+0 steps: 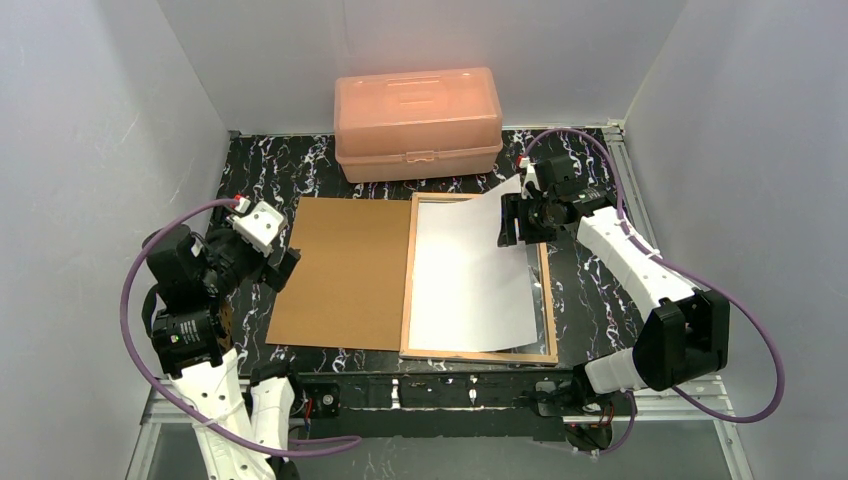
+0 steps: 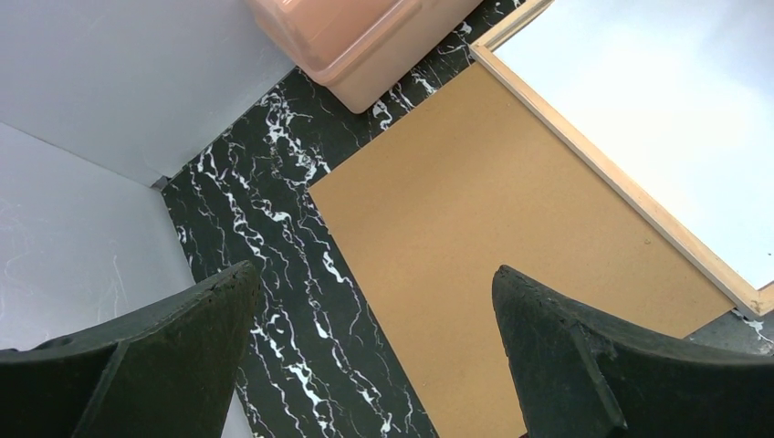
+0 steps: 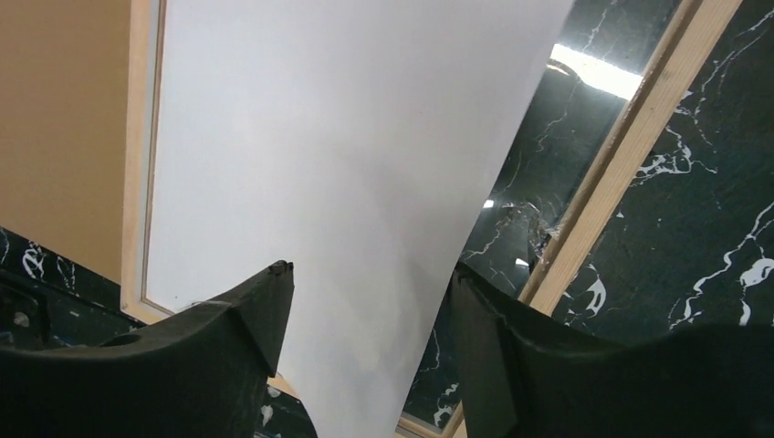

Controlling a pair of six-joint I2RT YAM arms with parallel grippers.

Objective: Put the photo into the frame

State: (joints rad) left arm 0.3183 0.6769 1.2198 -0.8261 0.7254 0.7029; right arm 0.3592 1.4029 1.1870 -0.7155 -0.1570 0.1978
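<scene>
The frame (image 1: 407, 290) lies tan back up on the right half of the table. The photo (image 1: 470, 285) rests in it with its white back up and skewed, so a strip of glass shows along the right rail. The photo's far right corner curls up to my right gripper (image 1: 512, 220). In the right wrist view that gripper (image 3: 374, 269) is open; the photo (image 3: 347, 164) passes between its fingers with a gap on each side, beside the frame's rail (image 3: 621, 146). My left gripper (image 1: 285, 262) (image 2: 374, 274) is open and holds nothing, above the left edge of the brown board.
A brown backing board (image 1: 345, 270) (image 2: 493, 210) lies flat just left of the frame, touching its rail (image 2: 621, 182). An orange plastic box (image 1: 418, 120) (image 2: 365, 36) stands shut at the back. White walls close in the black marbled table (image 1: 260, 170) on three sides.
</scene>
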